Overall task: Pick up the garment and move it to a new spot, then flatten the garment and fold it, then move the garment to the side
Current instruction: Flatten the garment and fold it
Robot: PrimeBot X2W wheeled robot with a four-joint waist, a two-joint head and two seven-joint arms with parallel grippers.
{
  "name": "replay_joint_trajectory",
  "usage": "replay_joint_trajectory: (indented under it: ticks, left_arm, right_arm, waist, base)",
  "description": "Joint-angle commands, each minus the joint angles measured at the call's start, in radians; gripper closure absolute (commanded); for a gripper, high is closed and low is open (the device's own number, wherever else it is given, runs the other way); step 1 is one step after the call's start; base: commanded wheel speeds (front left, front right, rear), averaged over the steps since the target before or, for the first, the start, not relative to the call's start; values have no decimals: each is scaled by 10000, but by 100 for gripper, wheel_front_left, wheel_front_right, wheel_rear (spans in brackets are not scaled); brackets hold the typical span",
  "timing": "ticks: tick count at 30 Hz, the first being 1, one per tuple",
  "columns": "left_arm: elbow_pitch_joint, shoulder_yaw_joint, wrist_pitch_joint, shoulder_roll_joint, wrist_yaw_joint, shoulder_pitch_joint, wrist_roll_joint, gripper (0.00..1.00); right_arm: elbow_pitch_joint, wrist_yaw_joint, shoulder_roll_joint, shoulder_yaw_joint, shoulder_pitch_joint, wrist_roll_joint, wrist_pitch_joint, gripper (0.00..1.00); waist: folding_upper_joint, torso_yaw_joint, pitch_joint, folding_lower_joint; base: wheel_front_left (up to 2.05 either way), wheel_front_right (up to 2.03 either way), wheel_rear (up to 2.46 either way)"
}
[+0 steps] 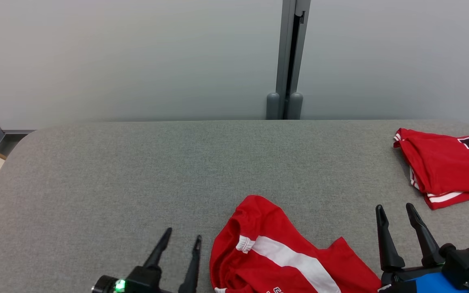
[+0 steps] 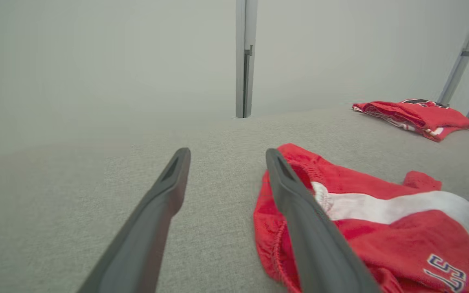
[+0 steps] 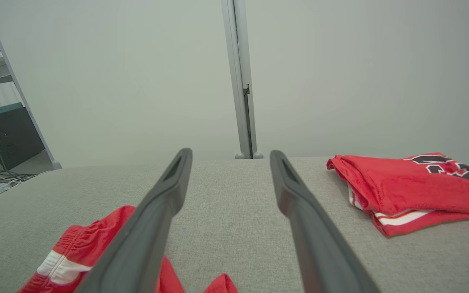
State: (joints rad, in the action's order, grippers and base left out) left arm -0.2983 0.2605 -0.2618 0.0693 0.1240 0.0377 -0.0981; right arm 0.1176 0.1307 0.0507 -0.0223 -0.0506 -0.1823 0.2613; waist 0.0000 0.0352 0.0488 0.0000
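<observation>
**Item: red shorts (image 1: 267, 244), white side stripe, gathered waistband.** They lie crumpled on the grey fabric-covered desk (image 1: 136, 171) at its near edge, the waistband end pointing away from the robot. Printed lettering shows at the lower hem.

**Left tool (image 1: 183, 233):** fingers spread, holding nothing. It sits just beside the shorts' left edge. In the left wrist view the left tool's (image 2: 227, 151) right finger overlaps the waistband, though contact cannot be told.

**Right tool (image 1: 394, 206):** fingers spread, empty, near the shorts' right-hand tail and apart from it. In the right wrist view the shorts (image 3: 75, 252) lie low and to the left of the right tool (image 3: 230, 151).

**Other stock:** a folded red jersey (image 1: 442, 162) with black numerals, at the far right of the desk, well apart from the shorts.

**Step judged in hand:** flattening. To do it well, each tool should take an outer corner or the waistband ends rather than the bunched middle. Both should then draw apart evenly and low to the desk, so the cloth spreads without dragging over the near edge.
</observation>
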Motion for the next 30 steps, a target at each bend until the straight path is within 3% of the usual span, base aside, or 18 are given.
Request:
replay_joint_trajectory:
  ticks: [1, 14, 20, 28, 29, 30]
  left_arm:
    - [-74, 294, -44, 65, 72, -191, 65, 0]
    - [-963, 4116, 419, 755, 65, -821, -1175, 0]
    - [-1841, 4767, 593, 1057, 65, -930, -1696, 0]
    - [-3109, 5172, 598, 833, 65, -1351, -2111, 0]
    - [-3304, 5257, 614, 803, 65, -1419, -2165, 7]
    - [-3475, 5325, 581, 765, 65, -1522, -2223, 39]
  right_arm:
    - [18, 1, -1, 2, 55, 5, 47, 0]
    - [168, 1, 0, 68, 23, -97, 49, 0]
    - [211, 1, 0, 91, 50, -118, 49, 0]
    - [308, 1, 0, 167, 147, -122, 50, 0]
    - [324, 1, 0, 165, 153, -116, 48, 0]
    - [334, 1, 0, 168, 160, -107, 50, 0]
  waist:
    - [0, -14, 9, 0]
    - [0, -451, -106, 0]
    - [0, -642, -154, 0]
    - [0, -758, -218, 0]
    - [0, -760, -222, 0]
    - [0, -761, -226, 0]
  base:
    - [0, 0, 0]
    - [0, 0, 0]
    - [0, 0, 0]
    - [0, 0, 0]
    - [0, 0, 0]
    - [0, 0, 0]
